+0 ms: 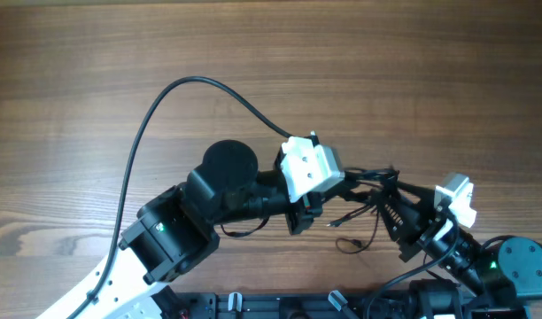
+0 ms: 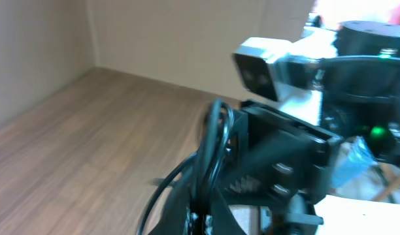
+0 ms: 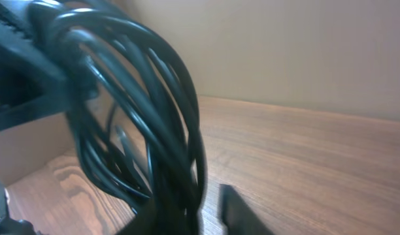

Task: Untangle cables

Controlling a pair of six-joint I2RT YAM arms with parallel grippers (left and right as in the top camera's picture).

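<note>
Black cables (image 3: 141,111) are nearest to the lens in the right wrist view. It is a thick bunch of thin cords, looped several times, hanging just above and in front of the right pincer (image 3: 197,199). Its two fingers stand a little apart at the bottom of that view, w/ tabletop (image 1: 253,53) visible btw. them. The bunch goes down along the one finger on the left side of the view. I cannot tell if this pincer really pinches the cords or only stands around them, because the cords hide the contact and the view is blurred.

Left pincer (image 2: 201,219) is closed on the cables. In the left wrist view the cords come up from btw. its fingers and make a tall loop directly above it. Right pincer is just behind this loop, very near, facing it.

From overhead both pincers meet nose to nose, approx. in the lower middle-right of the tabletop, and the bunch is btw. them, lifted. A few thin strands drop from the bunch and hang loose in the air below the two pincers, on the side toward the arm bases, w/ small plug ends.
</note>
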